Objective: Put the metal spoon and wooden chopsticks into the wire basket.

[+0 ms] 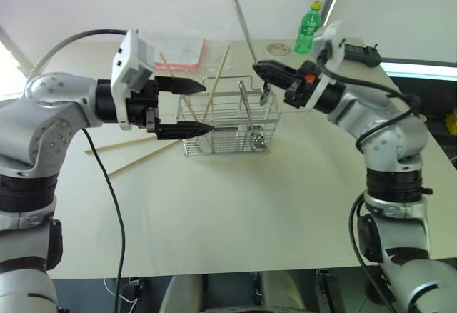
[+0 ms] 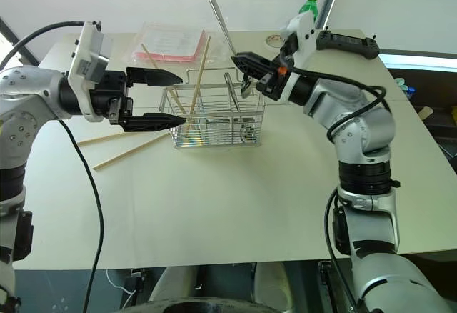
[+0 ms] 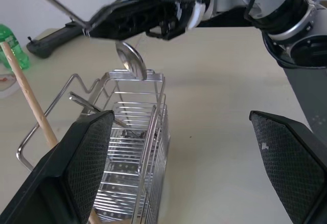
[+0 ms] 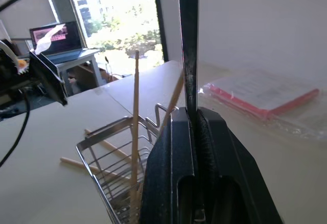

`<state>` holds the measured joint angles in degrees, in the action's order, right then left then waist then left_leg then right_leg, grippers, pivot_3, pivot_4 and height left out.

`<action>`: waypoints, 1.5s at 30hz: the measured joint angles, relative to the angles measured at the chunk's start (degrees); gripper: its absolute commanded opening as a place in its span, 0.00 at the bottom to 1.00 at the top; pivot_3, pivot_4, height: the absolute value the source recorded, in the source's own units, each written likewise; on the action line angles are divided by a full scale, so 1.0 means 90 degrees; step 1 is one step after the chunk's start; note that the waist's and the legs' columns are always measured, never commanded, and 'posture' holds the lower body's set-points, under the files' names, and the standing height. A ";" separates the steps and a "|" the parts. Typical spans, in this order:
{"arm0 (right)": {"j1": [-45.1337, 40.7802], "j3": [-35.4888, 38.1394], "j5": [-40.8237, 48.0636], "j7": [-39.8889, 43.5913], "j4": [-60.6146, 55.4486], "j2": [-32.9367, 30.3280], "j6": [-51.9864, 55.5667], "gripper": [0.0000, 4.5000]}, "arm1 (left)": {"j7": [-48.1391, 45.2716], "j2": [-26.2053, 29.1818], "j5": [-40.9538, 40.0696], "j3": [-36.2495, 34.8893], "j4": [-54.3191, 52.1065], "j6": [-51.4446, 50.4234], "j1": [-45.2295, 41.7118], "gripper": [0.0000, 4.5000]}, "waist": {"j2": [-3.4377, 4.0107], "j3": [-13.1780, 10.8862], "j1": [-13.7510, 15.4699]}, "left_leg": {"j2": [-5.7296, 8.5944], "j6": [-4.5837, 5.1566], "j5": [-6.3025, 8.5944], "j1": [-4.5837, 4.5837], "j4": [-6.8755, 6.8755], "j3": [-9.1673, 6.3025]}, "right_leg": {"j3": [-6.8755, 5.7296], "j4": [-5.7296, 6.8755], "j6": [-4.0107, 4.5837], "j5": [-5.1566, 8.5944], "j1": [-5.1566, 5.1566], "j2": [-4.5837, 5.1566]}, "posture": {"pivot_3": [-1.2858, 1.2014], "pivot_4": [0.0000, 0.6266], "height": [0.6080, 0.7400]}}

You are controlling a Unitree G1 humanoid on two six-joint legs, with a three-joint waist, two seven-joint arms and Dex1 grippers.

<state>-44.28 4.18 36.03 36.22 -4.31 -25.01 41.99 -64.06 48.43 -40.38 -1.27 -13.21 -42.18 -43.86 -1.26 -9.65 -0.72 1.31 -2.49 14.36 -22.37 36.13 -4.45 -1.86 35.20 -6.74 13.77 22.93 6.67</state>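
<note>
the right gripper point(image 1: 258, 68) is clamped tight on the metal spoon point(image 1: 242, 23), which it holds above the right end of the wire basket point(image 1: 230, 123); the slim shiny handle slants up and to the far left, and the small oval bowl hangs just over the basket's top rim. the left gripper point(image 1: 193, 106) has its 2 black fingers spread wide and grips nothing; it hovers level at the basket's left end, one fingertip point(image 1: 203, 130) just beside the wire side and the other above the rim. 2 wooden chopsticks point(image 1: 216, 74) stand tilted inside the basket's left part, and 2 more point(image 1: 139, 158) lie flat on the pale table point(image 1: 235, 213) to the left of the basket, under the left arm. the near half of the table is open. at the far edge lie a pink packet point(image 1: 182, 52) and a green bottle point(image 1: 307, 28).
</note>
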 measured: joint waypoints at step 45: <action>0.2937 0.1744 0.1874 0.1799 -0.2992 -0.3104 0.1094 0.99 | -0.2034 0.0569 0.3929 0.1348 0.6434 0.4346 -0.1542 1.00 | -0.0014 0.0009 0.0309 | -0.0012 0.0035 0.0018 -0.0009 0.0038 0.0025 | -0.0007 -0.0009 0.0007 0.0007 -0.0017 0.0007 | 0.52 0.24 0.62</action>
<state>-17.85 19.87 52.90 52.40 -31.23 -52.94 51.84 -82.37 53.55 -5.02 10.86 44.69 -3.06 -57.75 -1.38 -9.56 2.06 1.20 -2.18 14.53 -22.46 36.47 -4.23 -1.92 35.12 -6.67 13.83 22.78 6.73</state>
